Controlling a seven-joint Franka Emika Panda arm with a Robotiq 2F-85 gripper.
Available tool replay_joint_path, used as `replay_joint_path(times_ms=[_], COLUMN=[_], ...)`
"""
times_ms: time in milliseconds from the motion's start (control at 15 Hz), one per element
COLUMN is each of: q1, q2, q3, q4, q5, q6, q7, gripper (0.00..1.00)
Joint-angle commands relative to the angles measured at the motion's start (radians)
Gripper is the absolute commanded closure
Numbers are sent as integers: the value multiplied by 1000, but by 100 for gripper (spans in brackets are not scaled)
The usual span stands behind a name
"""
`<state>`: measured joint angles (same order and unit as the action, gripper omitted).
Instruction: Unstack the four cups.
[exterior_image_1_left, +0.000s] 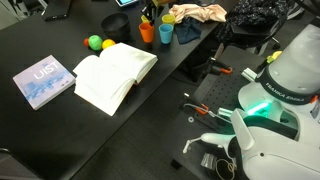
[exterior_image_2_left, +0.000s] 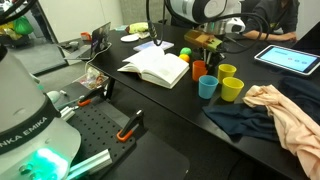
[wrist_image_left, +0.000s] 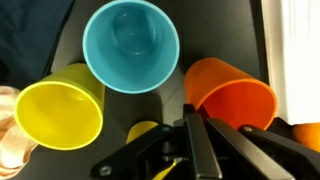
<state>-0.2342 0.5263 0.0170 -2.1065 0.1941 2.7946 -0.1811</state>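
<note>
Black tabletop (exterior_image_2_left: 170, 105) fills both exterior views, and the cups stand on it in a tight cluster, all upright with their mouths open and none nested in another. The blue cup (wrist_image_left: 130, 45) sits in the middle of the group, with the orange cup (wrist_image_left: 230, 100) on the side toward the open book (exterior_image_2_left: 155, 68) and the yellow cup (wrist_image_left: 60, 108) on the side toward the cloths. In an exterior view a fourth cup (exterior_image_2_left: 227, 72), yellow-green, stands just behind the yellow one. The rims lie very near each other; whether any touch cannot be told.

The gripper (wrist_image_left: 195, 145) hangs above the cluster, nearest the orange cup, with its fingers drawn together and something thin between them.

Space around the cups is narrow. The book's white page edge lies just beside the orange cup, and a green ball (exterior_image_1_left: 94, 42) and a yellow ball (exterior_image_1_left: 108, 45) rest by the same end of the book. A peach cloth (exterior_image_2_left: 285, 115) and a dark cloth (exterior_image_2_left: 245, 122) crowd the yellow cup's side, the dark one reaching toward the table edge. A tablet (exterior_image_2_left: 290, 58) lies well apart behind them.

Only a narrow strip of bare table, then a gap, shows between the open book and the robot base (exterior_image_1_left: 275, 100), and a blue book (exterior_image_1_left: 43, 82) lies apart near another edge.
</note>
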Motion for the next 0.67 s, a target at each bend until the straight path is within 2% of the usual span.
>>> replay_joint_path(times_ms=[0, 200, 267, 333, 467, 600], q1=[0, 0, -1, 2, -3, -6], q2=[14, 21, 21, 18, 14, 3], q3=[1, 1, 2, -1, 4, 5], q4=[-6, -6, -6, -6, -4, 3], q5=[-22, -35, -37, -39, -34, -36], q6=[47, 55, 57, 59, 51, 20], q7=[-3, -1, 0, 4, 6, 4], gripper=[97, 96, 91, 68, 66, 52])
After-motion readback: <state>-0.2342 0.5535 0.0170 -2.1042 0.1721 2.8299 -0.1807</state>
